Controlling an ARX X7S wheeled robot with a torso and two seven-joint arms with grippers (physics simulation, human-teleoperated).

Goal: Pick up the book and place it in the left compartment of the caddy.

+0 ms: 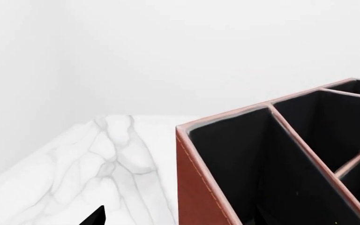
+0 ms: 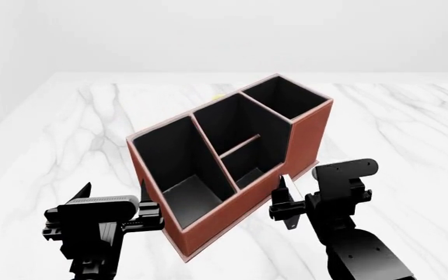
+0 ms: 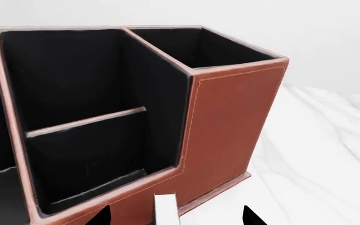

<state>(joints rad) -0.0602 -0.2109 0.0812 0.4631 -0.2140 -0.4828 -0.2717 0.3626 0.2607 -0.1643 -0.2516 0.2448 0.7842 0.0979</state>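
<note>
The reddish-brown caddy (image 2: pixel 305 131) stands slanted on the white marble table, taller end far right. Its long black left compartment (image 2: pixel 170 153) is nearest my left gripper (image 2: pixel 114 191), which is open and empty beside the caddy's near corner. One left fingertip (image 1: pixel 96 218) shows next to the caddy wall (image 1: pixel 196 187). The book (image 2: pixel 286 188) stands upright against the caddy's front wall, white page edge up. My right gripper (image 2: pixel 290 202) straddles it with jaws apart. In the right wrist view the book's white edge (image 3: pixel 165 209) sits between the spread tips of my right gripper (image 3: pixel 175 216), in front of the caddy (image 3: pixel 230 122).
The marble table (image 2: pixel 395 128) extends all round the caddy, with its left edge (image 1: pixel 17 173) in the left wrist view. A small pale yellow thing (image 2: pixel 217 97) peeks from behind the caddy's far wall. A plain white wall lies beyond.
</note>
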